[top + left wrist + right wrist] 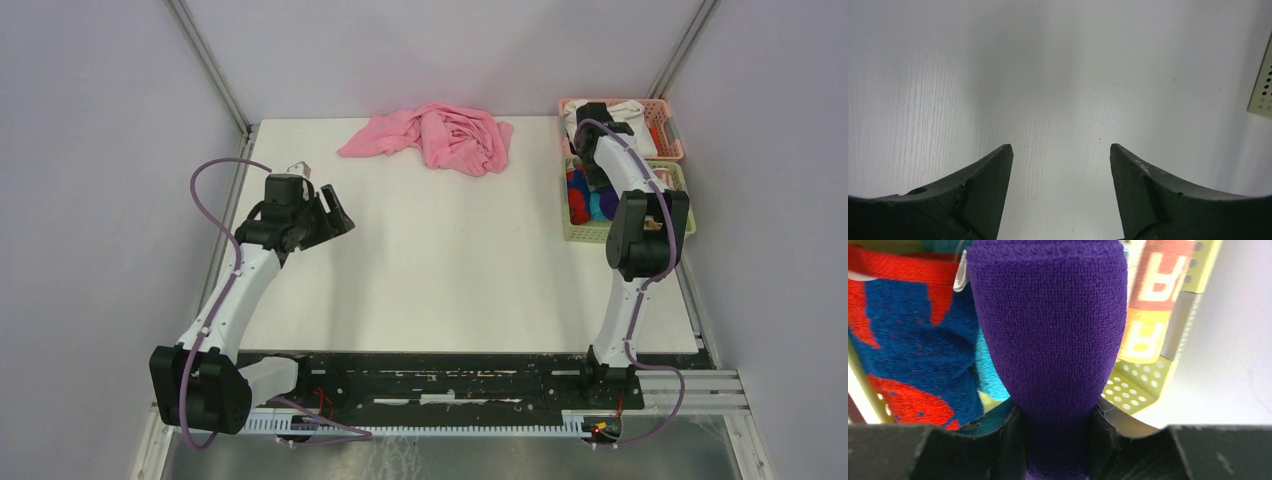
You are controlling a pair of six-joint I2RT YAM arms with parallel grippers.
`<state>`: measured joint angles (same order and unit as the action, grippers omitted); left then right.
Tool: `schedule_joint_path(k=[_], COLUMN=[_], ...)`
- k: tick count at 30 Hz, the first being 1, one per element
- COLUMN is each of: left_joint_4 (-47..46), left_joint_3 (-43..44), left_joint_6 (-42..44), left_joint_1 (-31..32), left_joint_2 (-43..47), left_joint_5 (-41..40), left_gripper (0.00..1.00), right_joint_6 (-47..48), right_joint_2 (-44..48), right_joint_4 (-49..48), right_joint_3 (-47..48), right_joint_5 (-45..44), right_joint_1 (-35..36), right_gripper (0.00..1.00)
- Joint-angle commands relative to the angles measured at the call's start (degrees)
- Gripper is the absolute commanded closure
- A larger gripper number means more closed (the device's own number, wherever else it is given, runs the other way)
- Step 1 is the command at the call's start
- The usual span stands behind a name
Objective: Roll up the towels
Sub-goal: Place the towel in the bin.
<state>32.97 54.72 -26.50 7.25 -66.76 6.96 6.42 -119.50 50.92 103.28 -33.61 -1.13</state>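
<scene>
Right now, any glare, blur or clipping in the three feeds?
Top external: even light, sharp, soft shadows. Left wrist: table washes out mid-frame, open left pincer dark. Right wrist: purple towel weave crisp, green basket behind it soft, right edge clipped white.

Plain purple towel (1048, 330), bunched narrow, pinched in the right hand (1058, 427).

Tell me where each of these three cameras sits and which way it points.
Top external: above and behind the bases, looking down on the table; left arm and right arm show.
Left wrist: on the left arm, facing down at bare table; open left gripper at the bottom.
Right wrist: on the right arm, facing into the green basket; right gripper shut on the purple towel.
Shared: top and right wrist both show the green basket; its corner edges the left wrist view too.
</scene>
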Motion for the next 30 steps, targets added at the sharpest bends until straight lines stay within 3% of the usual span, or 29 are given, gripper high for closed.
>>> schedule_joint_path(k=[1, 20, 30], left_joint_4=[-0.4, -0.7, -0.8], left_joint_3=[0.7, 0.3, 0.1], left_joint_6=[3.2, 3.2, 3.1], left_joint_1=[0.0, 0.0, 0.0], left_joint_2=[0.3, 0.4, 0.1], left_joint_5=[-1.0, -1.4, -1.5], left_gripper=[0.21, 0.21, 0.21], right_joint_6=[-1.3, -11.1, -13.1], right_joint_2=[-0.4, -6.5, -3.7], right_joint_4=[1.3, 4.6, 2.0], right_joint_3=[2.3, 3.8, -0.5], right_joint_5=[6.2, 30.2, 34.2], right_joint_1=[-0.3, -4.6, -5.7], right_gripper=[1.00, 0.99, 0.70])
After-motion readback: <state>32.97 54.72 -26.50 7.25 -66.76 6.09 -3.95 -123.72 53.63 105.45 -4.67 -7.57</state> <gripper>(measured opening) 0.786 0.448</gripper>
